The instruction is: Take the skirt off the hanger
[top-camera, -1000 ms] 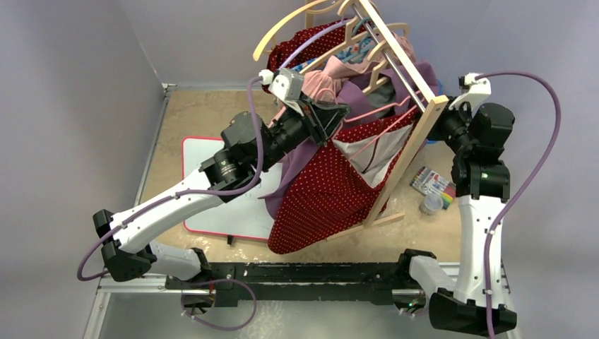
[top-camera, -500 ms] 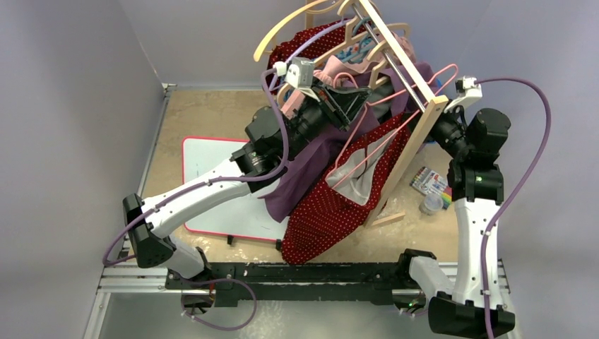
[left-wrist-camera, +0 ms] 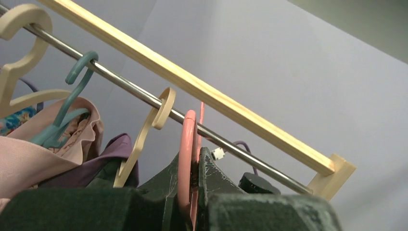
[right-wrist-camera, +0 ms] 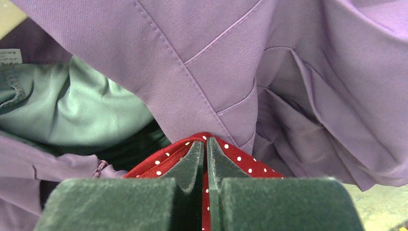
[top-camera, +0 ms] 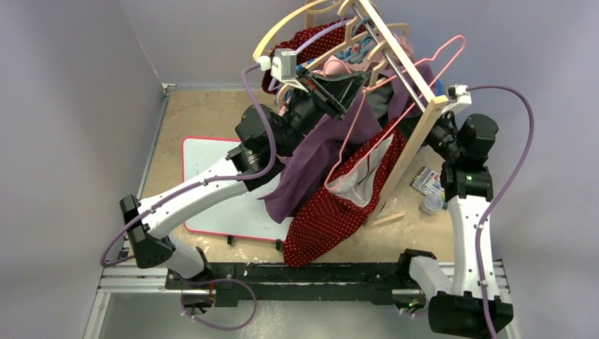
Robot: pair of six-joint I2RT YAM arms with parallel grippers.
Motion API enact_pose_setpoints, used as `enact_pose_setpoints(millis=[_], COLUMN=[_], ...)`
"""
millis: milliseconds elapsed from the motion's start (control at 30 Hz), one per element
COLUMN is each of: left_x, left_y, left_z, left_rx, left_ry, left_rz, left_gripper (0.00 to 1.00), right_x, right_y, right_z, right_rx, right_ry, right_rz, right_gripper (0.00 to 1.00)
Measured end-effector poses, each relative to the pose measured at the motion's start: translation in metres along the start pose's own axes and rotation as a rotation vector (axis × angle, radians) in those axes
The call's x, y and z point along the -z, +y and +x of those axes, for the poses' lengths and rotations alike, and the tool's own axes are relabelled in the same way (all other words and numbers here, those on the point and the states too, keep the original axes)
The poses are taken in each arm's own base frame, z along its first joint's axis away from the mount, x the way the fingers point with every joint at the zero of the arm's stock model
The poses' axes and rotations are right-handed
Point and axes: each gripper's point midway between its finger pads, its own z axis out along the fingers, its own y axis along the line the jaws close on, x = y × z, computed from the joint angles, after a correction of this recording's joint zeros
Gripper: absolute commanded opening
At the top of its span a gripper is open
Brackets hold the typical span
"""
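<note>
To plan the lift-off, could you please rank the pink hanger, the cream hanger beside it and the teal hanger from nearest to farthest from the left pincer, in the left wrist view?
1. The pink hanger, clamped in the left pincer.
2. The cream hanger, just to its left.
3. The teal hanger, farthest left.

The rail [left-wrist-camera: 269, 161] is bare between the pink hanger [left-wrist-camera: 186, 139] and the end post [left-wrist-camera: 332, 175]; further along, other hangers [left-wrist-camera: 155, 118] crowd it. The leaning wooden rack [top-camera: 408, 141] and the purple garment [top-camera: 311, 162] block the middle of the tabletop [top-camera: 205, 113]. There is free room above the left part of the whiteboard [top-camera: 201, 176].
</note>
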Motion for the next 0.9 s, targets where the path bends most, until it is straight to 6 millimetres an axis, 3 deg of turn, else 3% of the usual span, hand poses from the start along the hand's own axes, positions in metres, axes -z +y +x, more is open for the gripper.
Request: enact_pose_setpoints(millis=[233, 500, 633, 900], left_x=[-0.008, -0.004, 0.015, 0.064], left_y=[-0.013, -0.013, -0.012, -0.015], left_z=[-0.027, -0.021, -0.021, -0.044], left_rx=[0.015, 0.005, -0.038, -0.130], left_ry=[-0.072, -0.038, 0.036, 0.126], left_rz=[0.017, 0.021, 0.008, -0.022], left_gripper=[0.00, 0.00, 0.00, 0.00], right_x=[-0.006, -0.004, 0.007, 0.027], right_y=[0.006, -0.007, -0.012, -0.023], right_z=[0.005, 0.009, -0.003, -0.027], right_rx=[-0.010, -0.022, -0.002, 0.037], right_ry=[0.020, 0.023, -0.023, -0.107], right_rz=[-0.065, 0.012, 0.096, 0.248], right_gripper=[0.00, 0.00, 0.00, 0.00])
